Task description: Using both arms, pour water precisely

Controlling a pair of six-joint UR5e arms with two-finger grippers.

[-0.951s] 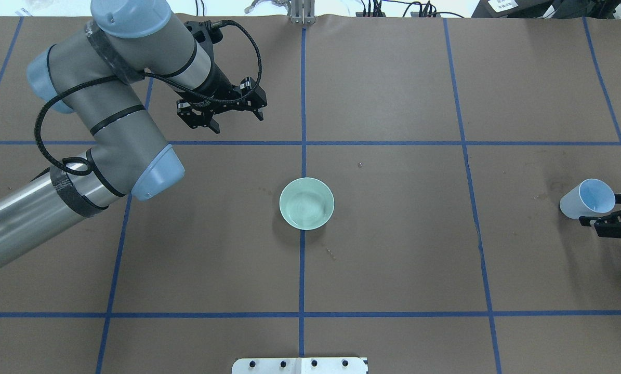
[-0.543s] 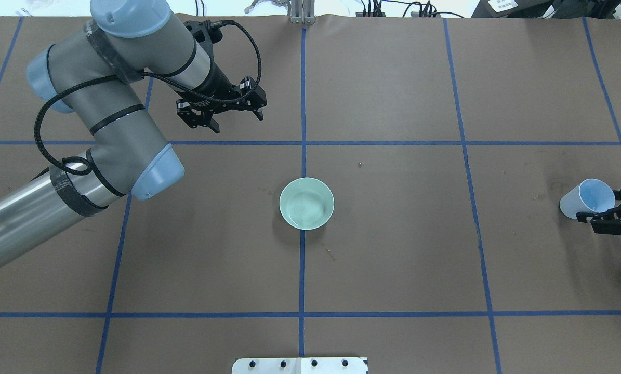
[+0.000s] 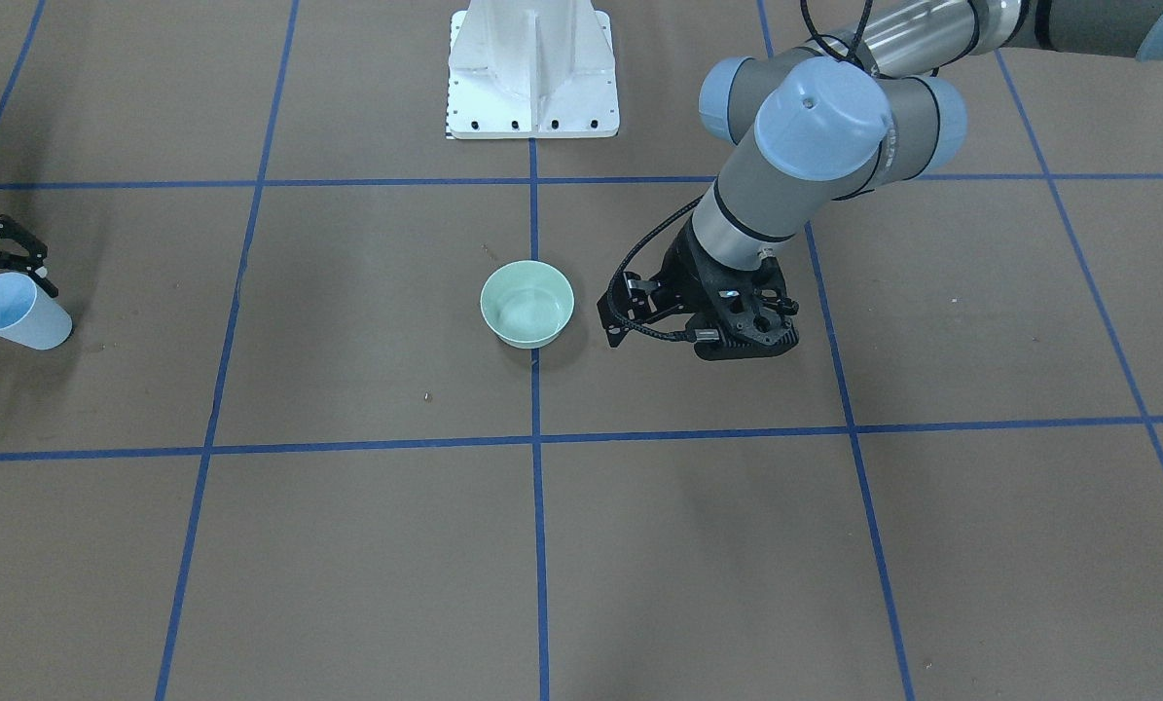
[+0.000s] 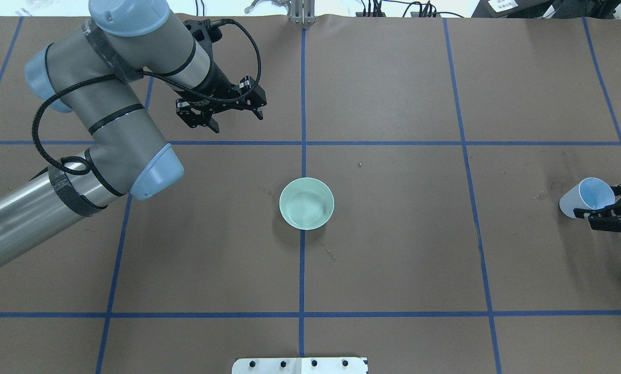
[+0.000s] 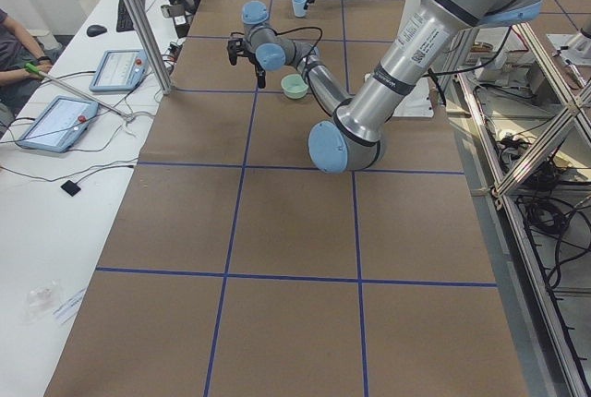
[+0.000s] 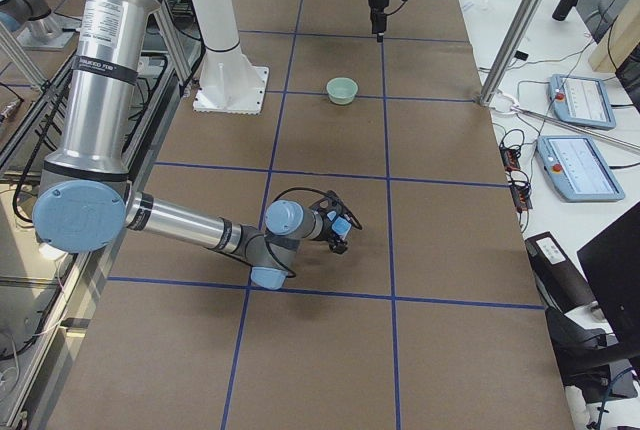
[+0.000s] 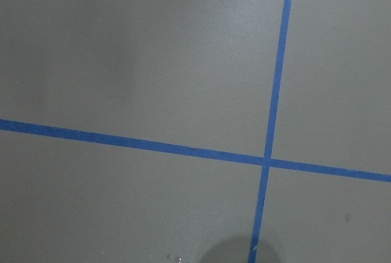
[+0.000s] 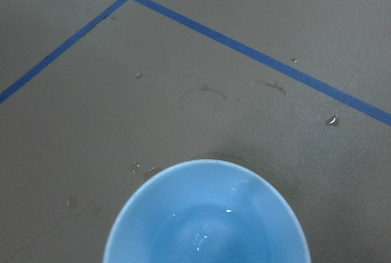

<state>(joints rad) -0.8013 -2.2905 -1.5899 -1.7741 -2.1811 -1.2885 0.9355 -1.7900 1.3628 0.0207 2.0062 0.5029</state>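
Pick-up stage, I'd say: the right gripper [image 4: 601, 202] is open at the blue cup [image 4: 572, 203], water inside, far out at the bowl's [image 4: 306, 203] 3 o'clock. The left gripper [image 4: 232, 117] hangs spread and empty at 11 o'clock. Next: grip it and carry it level to the bowl.

Both arms: grey tube links, light blue round joint caps, one long polished silver tube. Left arm [image 4: 123, 130]: black braided cable [image 4: 37, 127] looped outside, strapped with black bands [image 4: 74, 195]. Right arm [image 6: 95, 100]: white printed label [image 6: 100, 28]. Left gripper [image 4: 237, 123] and right gripper [image 4: 601, 202] black.
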